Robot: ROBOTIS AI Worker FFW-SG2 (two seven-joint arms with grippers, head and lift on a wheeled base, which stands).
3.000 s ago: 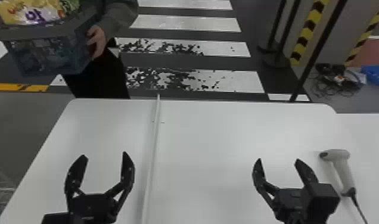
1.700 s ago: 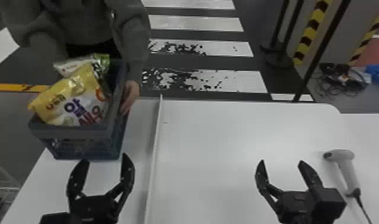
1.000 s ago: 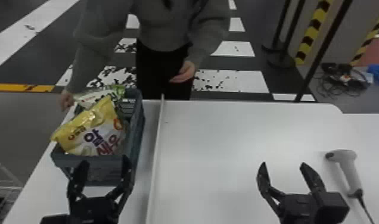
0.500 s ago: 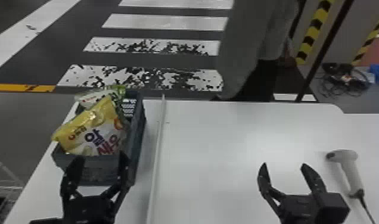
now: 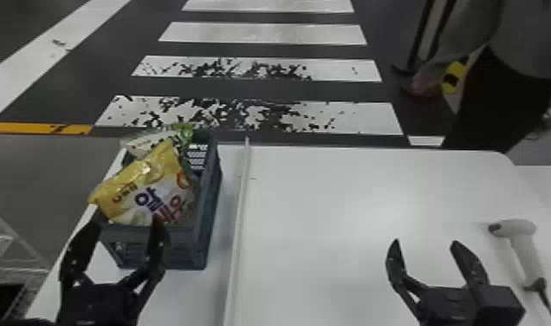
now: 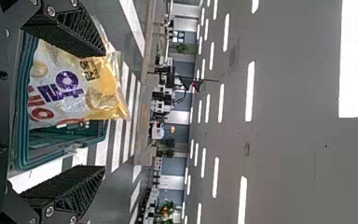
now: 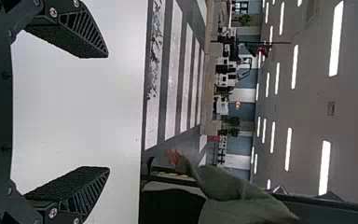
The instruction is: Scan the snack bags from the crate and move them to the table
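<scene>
At the table's left side in the head view stands a dark crate [image 5: 206, 208] with a yellow and white snack bag [image 5: 157, 186] leaning in it and a green and white bag [image 5: 147, 142] behind. My left gripper [image 5: 123, 223] is open at the crate's near side, holding nothing. In the left wrist view my left gripper [image 6: 105, 112] has the snack bag [image 6: 70, 84] and crate [image 6: 23, 135] beyond its parted fingers. My right gripper [image 5: 424, 242] is open over the table's right part, also seen in the right wrist view as an open gripper [image 7: 108, 112]. Right of it lies the scanner [image 5: 521, 242].
A raised white strip [image 5: 240, 216] runs from front to back along the white table [image 5: 352, 208], just right of the crate. The scanner's cable [image 5: 547, 303] trails off the front right. A wire rack [image 5: 14, 242] stands beyond the table's left edge.
A person set the crate of bags down on the table's left part, let go and walked off to the right. My left gripper has shifted slightly; the right has hardly moved.
</scene>
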